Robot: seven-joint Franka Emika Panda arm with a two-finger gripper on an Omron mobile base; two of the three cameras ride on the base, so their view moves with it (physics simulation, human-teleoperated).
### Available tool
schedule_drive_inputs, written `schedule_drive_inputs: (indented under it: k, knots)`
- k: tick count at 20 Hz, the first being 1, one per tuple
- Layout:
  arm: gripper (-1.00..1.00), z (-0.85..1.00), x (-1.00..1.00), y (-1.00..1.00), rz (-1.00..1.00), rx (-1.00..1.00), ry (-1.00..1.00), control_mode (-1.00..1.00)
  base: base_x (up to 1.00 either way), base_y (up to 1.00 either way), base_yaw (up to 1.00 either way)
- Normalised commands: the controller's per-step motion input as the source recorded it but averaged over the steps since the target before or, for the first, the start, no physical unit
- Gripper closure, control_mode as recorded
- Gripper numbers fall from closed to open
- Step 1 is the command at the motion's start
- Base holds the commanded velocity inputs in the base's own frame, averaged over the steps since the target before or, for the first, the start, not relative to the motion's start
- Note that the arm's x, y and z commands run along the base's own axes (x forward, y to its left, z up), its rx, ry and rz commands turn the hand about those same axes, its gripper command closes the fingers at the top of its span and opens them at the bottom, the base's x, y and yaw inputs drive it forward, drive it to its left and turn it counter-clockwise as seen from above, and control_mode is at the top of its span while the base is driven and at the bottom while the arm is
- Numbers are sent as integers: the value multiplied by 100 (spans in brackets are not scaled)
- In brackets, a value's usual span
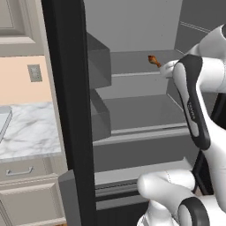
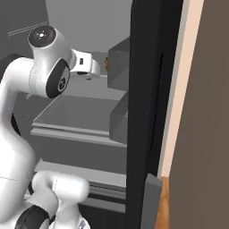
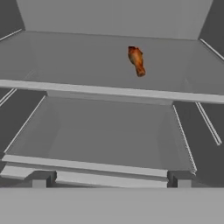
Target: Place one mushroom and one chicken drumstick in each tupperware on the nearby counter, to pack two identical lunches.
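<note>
Wide-open, empty hand [image 3: 109, 179] faces chicken drumstick [image 3: 136, 61] on fridge shelf [image 3: 78, 70].

Flat, even rendered lighting, dim grey open refrigerator interior [image 3: 109, 118], soft shading under shelves, no glare, slightly soft low-resolution edges

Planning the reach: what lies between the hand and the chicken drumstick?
Bare grey shelf, seen in the hand view; the chicken drumstick lies alone ahead of the open hand.
</note>
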Motion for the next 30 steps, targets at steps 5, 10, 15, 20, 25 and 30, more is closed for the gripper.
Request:
schedule_drive_inputs:
  k: [5, 10, 15, 20, 25, 30]
  knots:
    - [-100, 12, 33, -22, -1, 0, 0, -100, 0, 0, 0]
    - [-100, -3, 57, -6, 0, 0, 0, -100, 0, 0, 0]
    - [-100, -15, 70, -1, 0, 0, 3, -100, 0, 0, 0]
    - [-100, -20, 59, -12, 3, 0, -1, -100, 0, 0, 0]
    - [-100, -24, 57, -7, 6, 1, -2, -100, 0, 0, 0]
    - [-100, -22, 61, -4, 7, 1, 0, -100, 0, 0, 0]
